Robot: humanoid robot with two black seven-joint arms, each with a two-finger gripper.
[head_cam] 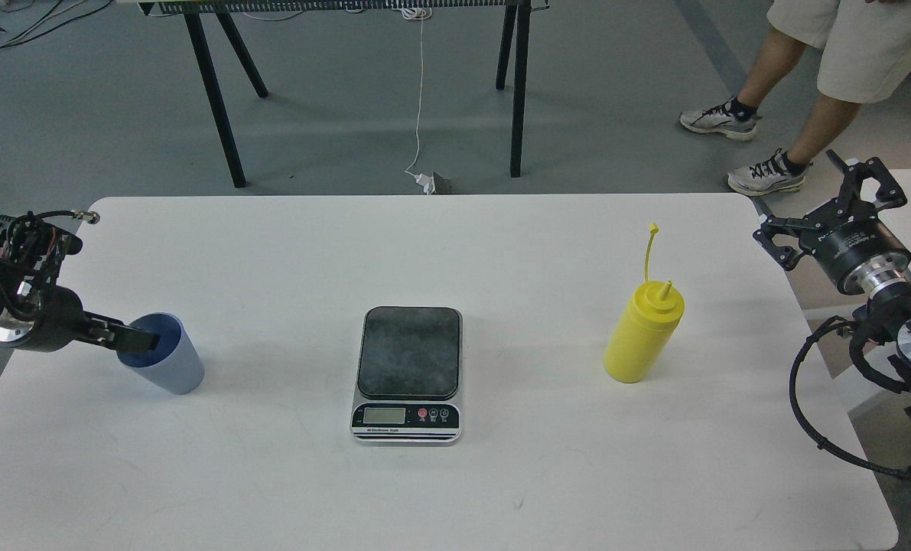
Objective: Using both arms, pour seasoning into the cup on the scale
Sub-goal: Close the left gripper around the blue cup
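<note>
Left gripper (135, 339) at cup (166, 354) rim, finger inside mouth; clamped or not, cannot tell. Best grip wall firmly, lift level. Scale (408, 373) mid-table, bare. Seasoning (642, 334) upright right. Right gripper (826, 200) spread apart, empty.

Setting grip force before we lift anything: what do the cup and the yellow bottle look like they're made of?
The cup looks like thin light-blue plastic with a matte finish; no glassy glare, and the wall looks thin at the rim. The yellow bottle looks like soft, opaque squeeze plastic with a dull sheen, with a moulded cone nozzle and thin cap strap. Wall stiffness of either cannot be judged from here.
</note>
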